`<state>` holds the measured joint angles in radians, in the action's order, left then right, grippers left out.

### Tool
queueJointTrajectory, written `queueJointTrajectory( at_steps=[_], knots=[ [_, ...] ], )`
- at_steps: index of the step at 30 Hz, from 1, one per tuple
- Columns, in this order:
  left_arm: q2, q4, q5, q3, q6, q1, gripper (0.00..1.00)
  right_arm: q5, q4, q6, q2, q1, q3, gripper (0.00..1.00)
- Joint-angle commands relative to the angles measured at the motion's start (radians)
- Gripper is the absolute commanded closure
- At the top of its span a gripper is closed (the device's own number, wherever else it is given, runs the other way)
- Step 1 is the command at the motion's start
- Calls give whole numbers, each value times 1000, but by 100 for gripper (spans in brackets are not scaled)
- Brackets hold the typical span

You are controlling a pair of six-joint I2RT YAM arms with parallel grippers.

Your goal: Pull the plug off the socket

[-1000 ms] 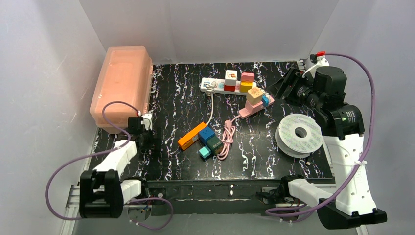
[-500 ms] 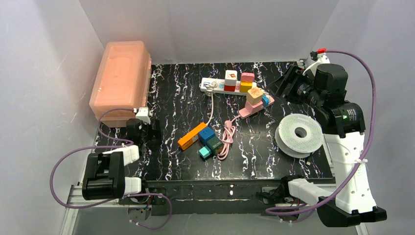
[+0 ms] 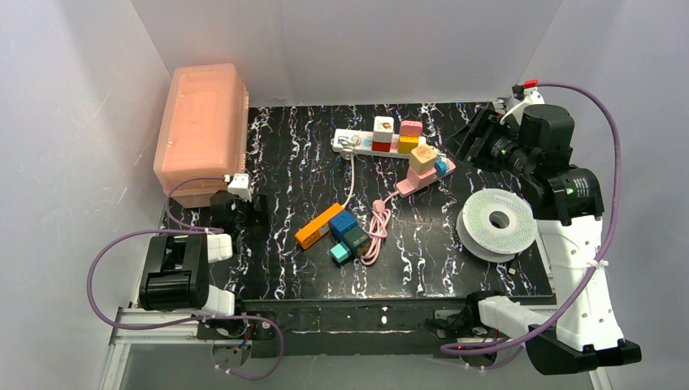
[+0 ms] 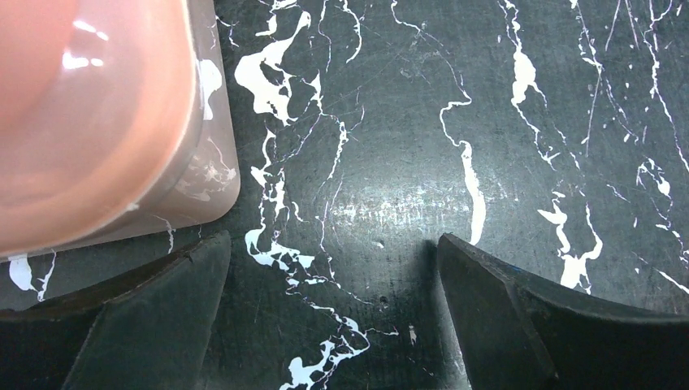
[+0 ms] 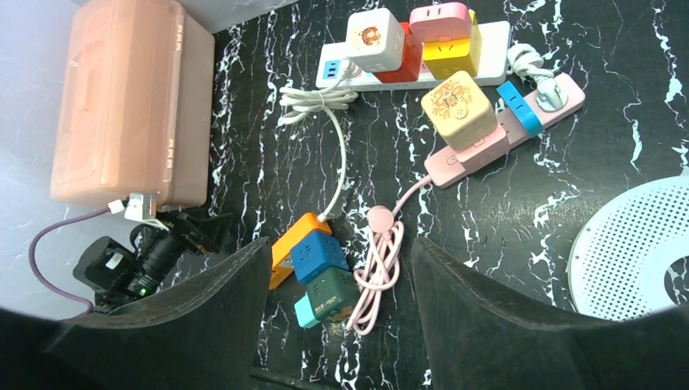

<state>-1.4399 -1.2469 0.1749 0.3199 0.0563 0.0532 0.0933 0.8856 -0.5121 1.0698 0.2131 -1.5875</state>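
The socket (image 3: 318, 225) is lying at an angle near the middle of the top view on the black marbled bench (image 3: 422, 260). A blue plug (image 3: 343, 221) is sitting against its right end, with a dark green cube (image 3: 356, 236), a teal cube (image 3: 340, 253) and a coiled pink cable (image 3: 376, 231) just beside. The left end effector (image 3: 241, 210) is hovering at the frame's left near a peach box (image 3: 203, 122), fingers spread and empty. The right end effector (image 3: 474, 140) is hanging at the upper right, well apart from the socket, fingers spread too, gripping nothing.

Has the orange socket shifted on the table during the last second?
No. The orange socket keeps its spot and angle against the white strip in the top view.
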Motion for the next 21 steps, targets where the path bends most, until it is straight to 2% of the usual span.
queueJointTrajectory(
  at_steps=[1, 21],
  knots=[
    [-43, 240, 6, -24, -49, 0, 0, 15, -71, 11, -3, -3, 20, 28],
    [-45, 242, 4, -22, -49, -1, 0, 13, -86, 15, -4, -3, 32, 28]
  ],
)
